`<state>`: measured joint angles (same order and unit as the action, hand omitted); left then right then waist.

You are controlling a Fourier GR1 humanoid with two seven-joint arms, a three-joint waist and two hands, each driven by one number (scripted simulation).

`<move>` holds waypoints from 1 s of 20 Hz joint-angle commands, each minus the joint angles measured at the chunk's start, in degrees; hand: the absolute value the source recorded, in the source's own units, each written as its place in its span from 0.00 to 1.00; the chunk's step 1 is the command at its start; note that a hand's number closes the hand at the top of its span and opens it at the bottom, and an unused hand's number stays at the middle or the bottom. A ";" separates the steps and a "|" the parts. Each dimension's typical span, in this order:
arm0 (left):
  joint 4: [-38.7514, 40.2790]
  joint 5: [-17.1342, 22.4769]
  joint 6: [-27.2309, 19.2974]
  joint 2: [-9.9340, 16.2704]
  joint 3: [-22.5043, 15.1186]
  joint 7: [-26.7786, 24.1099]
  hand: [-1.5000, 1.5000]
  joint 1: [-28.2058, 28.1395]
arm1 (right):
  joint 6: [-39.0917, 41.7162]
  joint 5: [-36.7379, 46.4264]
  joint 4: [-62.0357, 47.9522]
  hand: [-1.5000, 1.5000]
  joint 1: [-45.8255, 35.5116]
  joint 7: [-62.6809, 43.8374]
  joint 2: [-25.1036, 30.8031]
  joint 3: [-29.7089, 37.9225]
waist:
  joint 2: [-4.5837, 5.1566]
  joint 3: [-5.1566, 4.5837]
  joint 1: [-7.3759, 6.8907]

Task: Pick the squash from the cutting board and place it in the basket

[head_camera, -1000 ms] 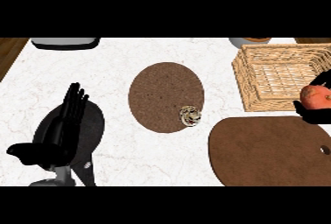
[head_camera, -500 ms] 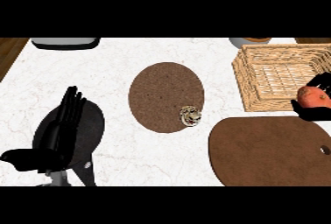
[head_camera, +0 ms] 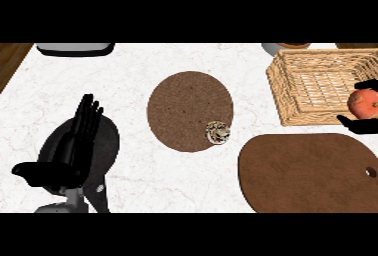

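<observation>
Right hand (head_camera: 360, 122) at right edge of view, mostly out of frame; dark fingers curl under squash (head_camera: 364, 102), gripping it. Squash orange-red, raised at near corner of basket (head_camera: 314, 80), overlapping its rim; judged mid-transfer, not yet released inside. Cutting board (head_camera: 310, 172) below hand, bare, so pick step done. Left hand (head_camera: 77, 145) at lower left, fingers straight, pointing up, resting, holding nothing. Brown oval mat (head_camera: 188, 107) at centre, small speckled item (head_camera: 218, 131) at its lower right edge, untouched.
</observation>
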<state>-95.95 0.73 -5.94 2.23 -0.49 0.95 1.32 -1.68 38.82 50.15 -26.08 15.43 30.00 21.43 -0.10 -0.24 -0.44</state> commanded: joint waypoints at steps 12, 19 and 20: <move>-1.57 -0.40 0.34 0.18 0.26 -0.31 0.50 -2.27 | -3.10 -9.33 -0.65 0.00 -5.13 5.58 1.39 5.41 | -0.05 0.23 0.28; -6.43 0.60 1.23 1.35 0.60 3.65 0.50 -4.06 | -4.35 -12.44 5.88 0.00 0.47 2.46 3.85 7.62 | -0.13 0.22 0.62; 0.00 0.83 1.99 0.74 1.40 -1.97 0.50 -2.45 | -6.06 -12.87 -2.17 0.00 -1.41 7.47 6.46 9.85 | 0.15 0.25 0.29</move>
<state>-97.91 1.00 -4.92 2.86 0.29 1.27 -0.69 -6.93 27.41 49.16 -28.53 22.14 33.70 29.21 -0.06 -0.03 -0.12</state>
